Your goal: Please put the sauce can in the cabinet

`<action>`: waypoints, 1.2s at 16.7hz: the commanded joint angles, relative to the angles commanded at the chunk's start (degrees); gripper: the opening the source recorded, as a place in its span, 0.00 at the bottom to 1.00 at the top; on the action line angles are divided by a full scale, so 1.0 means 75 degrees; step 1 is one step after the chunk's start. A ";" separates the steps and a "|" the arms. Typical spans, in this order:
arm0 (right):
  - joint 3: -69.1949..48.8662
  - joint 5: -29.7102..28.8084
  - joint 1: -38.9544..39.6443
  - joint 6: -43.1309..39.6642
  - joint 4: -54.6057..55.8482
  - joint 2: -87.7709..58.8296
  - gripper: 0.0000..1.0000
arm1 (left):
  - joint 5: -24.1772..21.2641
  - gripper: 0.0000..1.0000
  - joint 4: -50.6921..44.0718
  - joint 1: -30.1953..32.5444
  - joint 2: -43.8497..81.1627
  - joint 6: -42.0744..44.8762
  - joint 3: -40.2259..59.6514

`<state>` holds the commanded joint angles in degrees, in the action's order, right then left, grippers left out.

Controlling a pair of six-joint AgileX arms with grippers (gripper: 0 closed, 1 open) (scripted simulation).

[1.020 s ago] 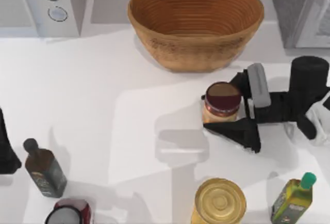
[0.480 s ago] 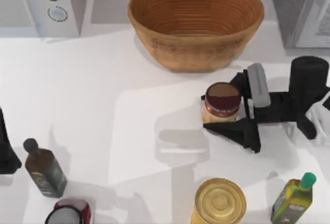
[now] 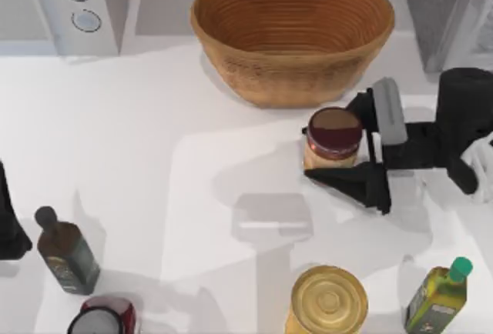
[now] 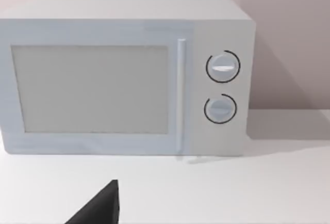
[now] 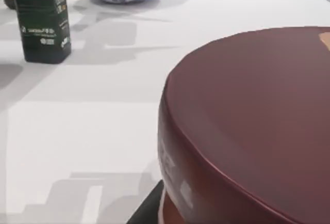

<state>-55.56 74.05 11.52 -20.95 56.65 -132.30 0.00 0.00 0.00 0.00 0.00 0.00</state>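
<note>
Top view, step: carrying. The black right gripper [image 3: 339, 149] is clamped on the small sauce can with the maroon flat top and orange-yellow label [image 3: 333, 140], right of centre in the frame, just below the brown woven basket [image 3: 293, 34]; it looks lifted off the white table [image 3: 154, 157], though from above I cannot be sure of that.
Top view, jaws: one finger lies along the can's lower side, the other behind its upper right, both pressed to the label.
Top view, next move: judged from this, the can needs raising clear and carrying toward the large grey cabinet with the pale framed front [image 3: 454, 11] in the upper right corner, near but apart from the can; the front panel looks closed, so it may need opening first.
Top view, other arm: the left arm is parked at the left edge of the frame.
Left wrist view: a white microwave with two round knobs [image 4: 124, 74] stands ahead; a dark fingertip shows at the bottom edge, and whether that gripper is open I cannot tell.
Right wrist view: the can's smooth maroon lid [image 5: 258, 115] looms at lower right, with a dark green bottle [image 5: 41, 17] at upper left.
</note>
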 joint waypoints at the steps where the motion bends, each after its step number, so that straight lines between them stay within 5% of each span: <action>1: -0.0042 -0.0020 -0.0031 0.0001 -0.0313 0.0324 0.00 | 0.0000 1.00 0.0000 0.0000 0.0000 0.0000 0.0000; 9: -0.0294 0.0171 0.0040 0.0130 -0.3382 0.3005 0.00 | 0.0000 1.00 0.0000 0.0000 0.0000 0.0000 0.0000; 16: -0.0245 0.0103 0.0019 0.0148 -0.3506 0.3196 0.00 | 0.0000 1.00 0.0000 0.0000 0.0000 0.0000 0.0000; 20: 0.0326 -0.0710 -0.0120 0.0377 -0.3786 0.4325 0.00 | 0.0000 1.00 0.0000 0.0000 0.0000 0.0000 0.0000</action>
<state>-53.12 68.72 10.61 -18.13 28.25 -99.86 0.00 0.00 0.00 0.00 0.00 0.00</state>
